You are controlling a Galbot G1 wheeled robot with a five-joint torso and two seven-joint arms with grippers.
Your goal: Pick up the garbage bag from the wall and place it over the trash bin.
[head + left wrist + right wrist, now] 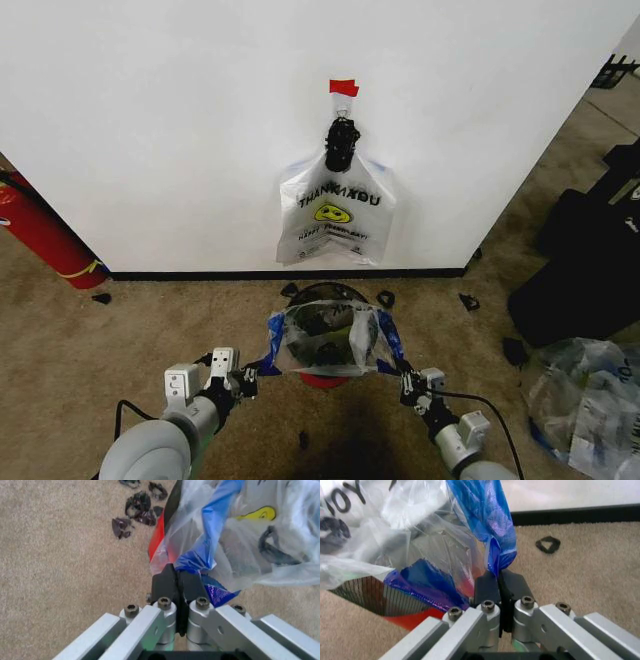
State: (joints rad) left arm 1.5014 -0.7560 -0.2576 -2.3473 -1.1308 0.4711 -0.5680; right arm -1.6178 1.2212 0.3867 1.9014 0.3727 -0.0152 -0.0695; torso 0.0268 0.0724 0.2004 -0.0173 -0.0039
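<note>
Low against the white wall (150, 120), on beige carpet (90, 370): trash bin (322, 297), round and black with a red base, standing just out from the black baseboard (200, 273). Draped over the bin's top and stretched wide across it: garbage bag (325, 338), thin and see-through, blue handles pulled out to either side. Left hand (247, 378) clenched on the bag's blue handle at the bin's left side; seen close from the left wrist, black fingertips (166, 583) pressed together with blue film bunched between them, red of the bin base just behind. Right hand (410, 384) likewise pinched shut on the opposite blue handle (in the right wrist view, blue plastic rising straight out of the closed pads (512, 587), black ribbed wall of the bin (370, 592) showing through the clear film). Left hand a little higher than the right, one at each side of the bin, bag taut between.

Higher on the wall, directly above the bin: whiter smiley bag (335, 215) hanging from a hook under red tape (343, 87). Far left, red fire extinguisher (40, 232) leaning at the wall. Small black scraps (468, 300) scattered on the carpet near the baseboard. At right, clear plastic heap (585, 395) beside dark cases (585, 260).
</note>
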